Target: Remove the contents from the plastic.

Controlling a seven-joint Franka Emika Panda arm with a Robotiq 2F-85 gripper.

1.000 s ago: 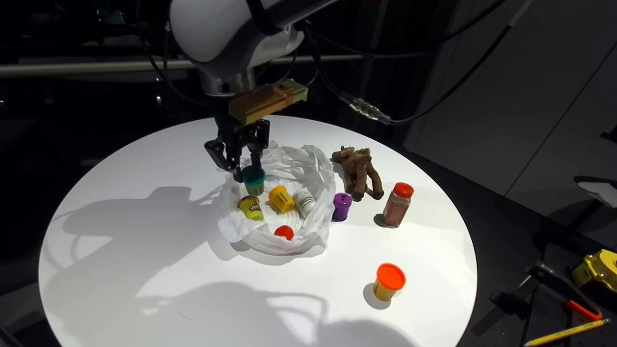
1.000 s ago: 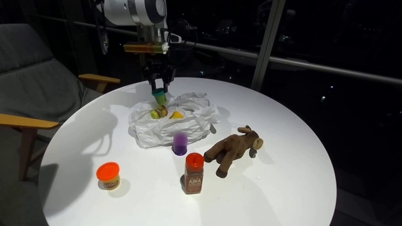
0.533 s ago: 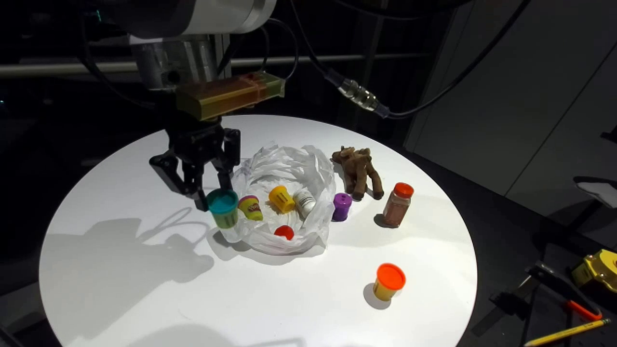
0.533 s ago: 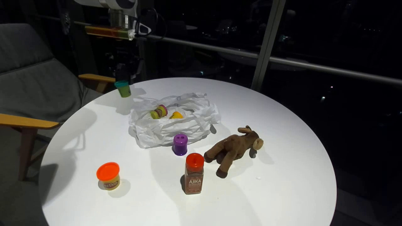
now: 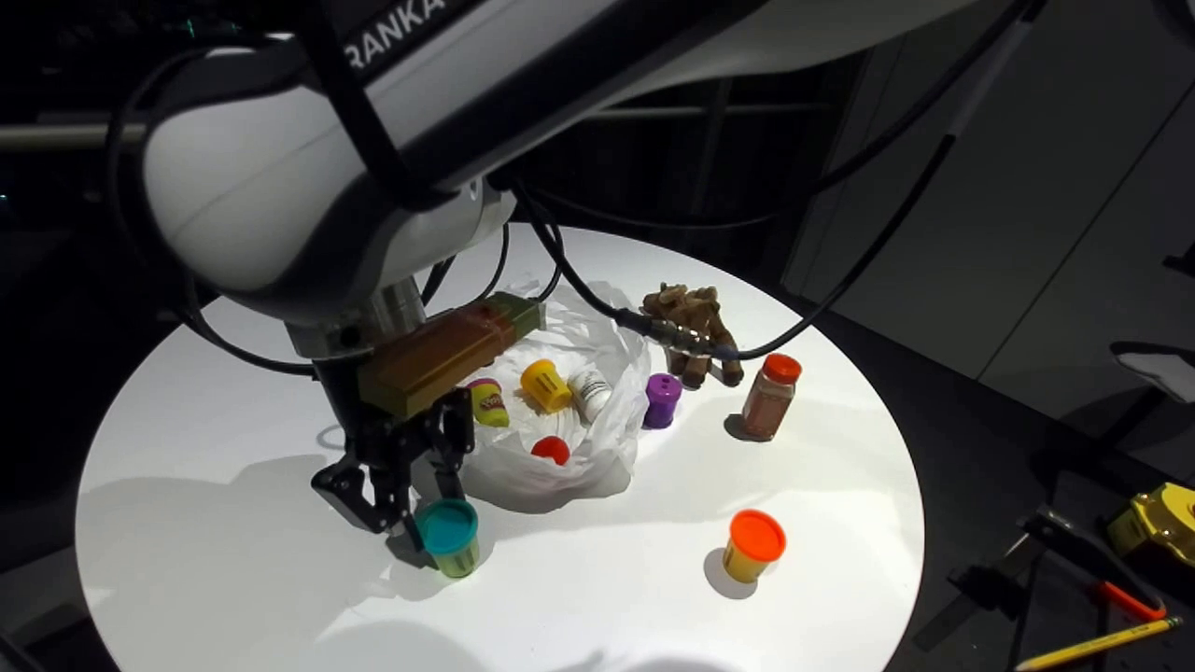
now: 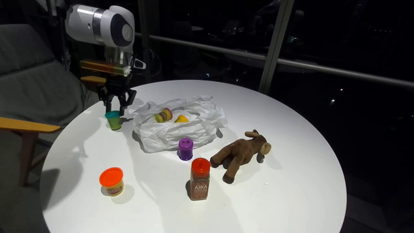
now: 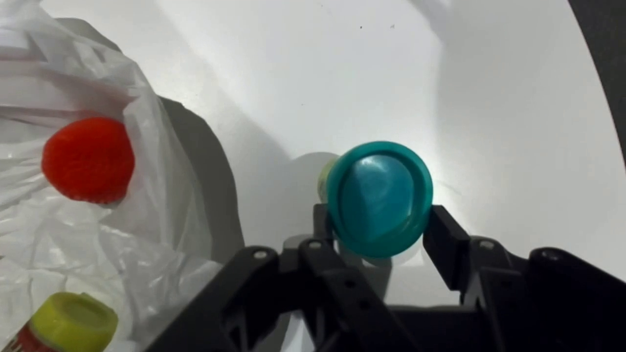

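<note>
My gripper (image 7: 379, 211) is shut on a green tub with a teal lid (image 7: 379, 198), one finger on each side of the lid. In both exterior views this tub (image 6: 114, 122) is outside the plastic, slightly tilted and low over the table; I cannot tell whether it touches. The plastic (image 6: 168, 137) is a crumpled whitish bag lying open. Inside it are a yellow tub with a maroon lid (image 5: 489, 403), an orange-yellow tub (image 5: 545, 385), a white bottle (image 5: 590, 392) and a red piece (image 7: 89, 160). Outside lie a purple shaker (image 6: 185, 149), brown animal (image 6: 241, 152), red-capped bottle (image 6: 200, 181) and orange-lidded tub (image 6: 112, 181).
The round white table (image 6: 291, 200) ends in a curved edge, visible at the right of the wrist view. A grey chair (image 6: 38, 84) with wooden arms stands against the table's side. A cable (image 5: 868, 252) loops from the arm above the brown animal.
The gripper has carried the teal-lidded tub from over the bag out past its rim, then down close to the tabletop. The bag and the other toys lie essentially as before.
</note>
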